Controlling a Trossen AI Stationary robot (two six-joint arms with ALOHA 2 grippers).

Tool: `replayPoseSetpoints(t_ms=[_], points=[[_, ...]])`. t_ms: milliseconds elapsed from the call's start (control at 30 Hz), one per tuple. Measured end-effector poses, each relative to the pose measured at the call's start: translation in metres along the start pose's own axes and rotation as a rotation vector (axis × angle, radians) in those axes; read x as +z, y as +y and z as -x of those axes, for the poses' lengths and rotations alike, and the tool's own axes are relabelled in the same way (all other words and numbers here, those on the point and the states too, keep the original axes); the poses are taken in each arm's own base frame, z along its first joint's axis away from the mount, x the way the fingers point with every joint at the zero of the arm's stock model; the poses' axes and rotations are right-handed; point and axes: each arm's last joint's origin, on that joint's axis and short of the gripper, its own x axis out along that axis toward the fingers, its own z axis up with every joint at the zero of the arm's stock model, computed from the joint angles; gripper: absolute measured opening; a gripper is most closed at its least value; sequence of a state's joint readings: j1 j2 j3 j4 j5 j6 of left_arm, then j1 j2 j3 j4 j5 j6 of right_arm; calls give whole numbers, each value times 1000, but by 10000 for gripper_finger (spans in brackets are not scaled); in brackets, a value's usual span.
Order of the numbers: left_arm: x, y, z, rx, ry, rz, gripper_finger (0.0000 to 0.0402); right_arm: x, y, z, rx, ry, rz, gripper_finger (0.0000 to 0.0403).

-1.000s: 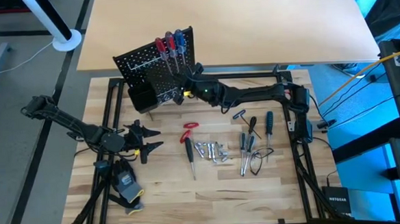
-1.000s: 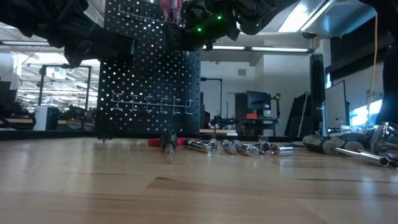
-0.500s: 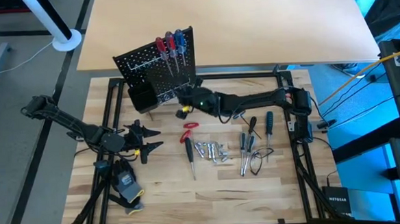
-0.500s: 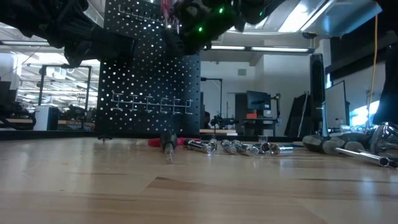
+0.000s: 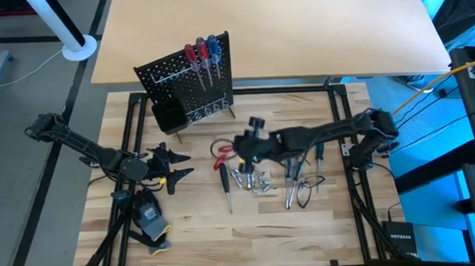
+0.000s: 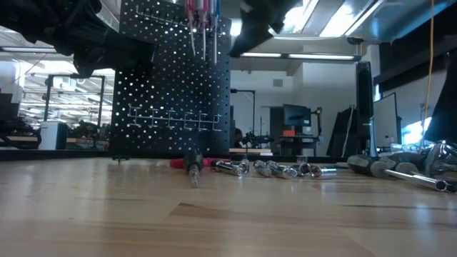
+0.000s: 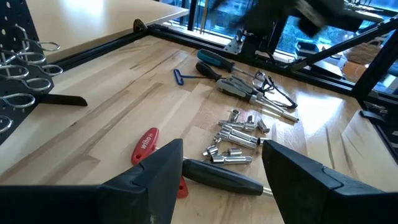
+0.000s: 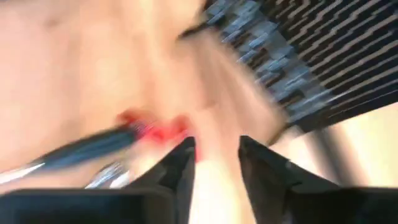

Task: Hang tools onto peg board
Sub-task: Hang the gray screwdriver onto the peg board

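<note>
Our right tool, empty and part spread, has left the peg board; three screwdrivers hang there.

Our left tool waits spread near the left edge of the tabletop.

Peg board behind loose tools; glove front-left.
</note>
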State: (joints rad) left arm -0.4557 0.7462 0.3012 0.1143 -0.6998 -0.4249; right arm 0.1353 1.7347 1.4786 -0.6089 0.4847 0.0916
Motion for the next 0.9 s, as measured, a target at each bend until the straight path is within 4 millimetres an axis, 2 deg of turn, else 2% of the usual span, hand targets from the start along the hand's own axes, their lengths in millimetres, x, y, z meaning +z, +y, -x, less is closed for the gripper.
replayPoseSetpoints(t_ms=[133,267,533,900], points=[[0,0,0,0,0,13,210,-9,23,-5,177,90,-108,177],[0,0,0,0,0,13,210,-20,53,-22,225,143,-88,199],[-1,0,0,-1,8,6,210,-39,92,-51,261,206,-114,197],[-16,-13,6,-63,98,62,210,-61,139,-62,315,286,-285,195]])
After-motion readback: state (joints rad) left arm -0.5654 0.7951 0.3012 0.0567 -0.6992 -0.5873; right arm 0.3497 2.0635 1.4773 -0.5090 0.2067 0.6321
